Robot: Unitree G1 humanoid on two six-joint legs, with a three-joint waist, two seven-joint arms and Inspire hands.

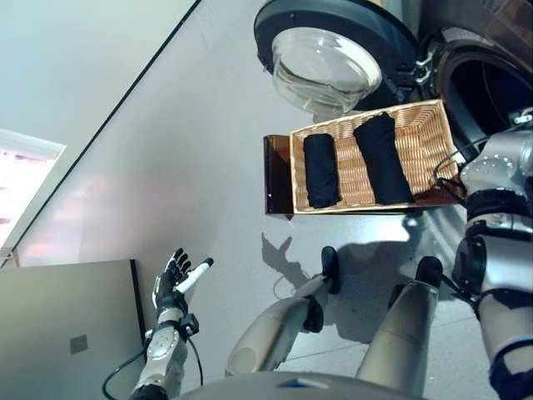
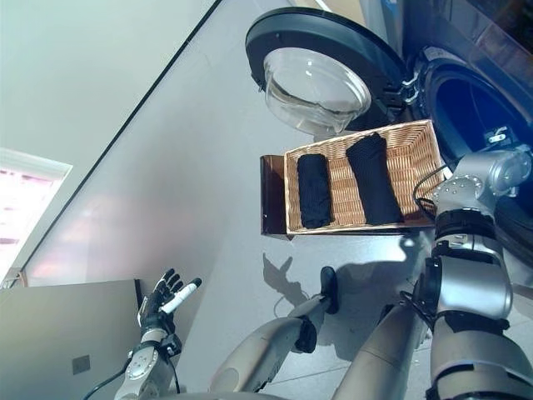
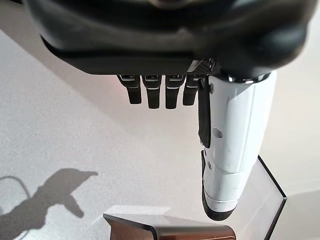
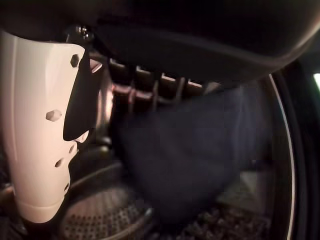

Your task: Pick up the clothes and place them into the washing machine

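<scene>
A pale grey floor [image 1: 191, 167] fills the scene, with a dark line running along it beside a lighter wall; a grey cabinet [image 1: 67, 329] occupies the lower left corner. A front-loading washing machine [image 2: 466, 100] stands at the upper right; its round door [image 1: 329, 58], dark-rimmed with a clear glass bowl, is swung fully open to the left of the drum opening. No legible brand, label or writing can be made out on any item.

A wicker basket [image 1: 425, 137] rests on a dark brown stand [image 1: 276, 175], just in front of the machine and below the open door; two rolled dark garments lie side by side in the basket, apart from each other: a shorter roll [image 1: 320, 170] on the left; a longer roll [image 1: 382, 158] on the right.

The right arm extends past the basket's right end into the drum opening; the right hand [image 4: 35, 140] appears only in its wrist view, inside the drum; a third dark garment [image 4: 185, 160] hangs bunched directly under its fingers [image 4: 150, 92], above the perforated drum wall [image 4: 100, 220]; whether the fingers are clamped on the cloth cannot be told.

The left hand [image 1: 176, 282] is held out low at the left, near the cabinet, well apart from the basket; fingers straight and spread; nothing in it.
</scene>
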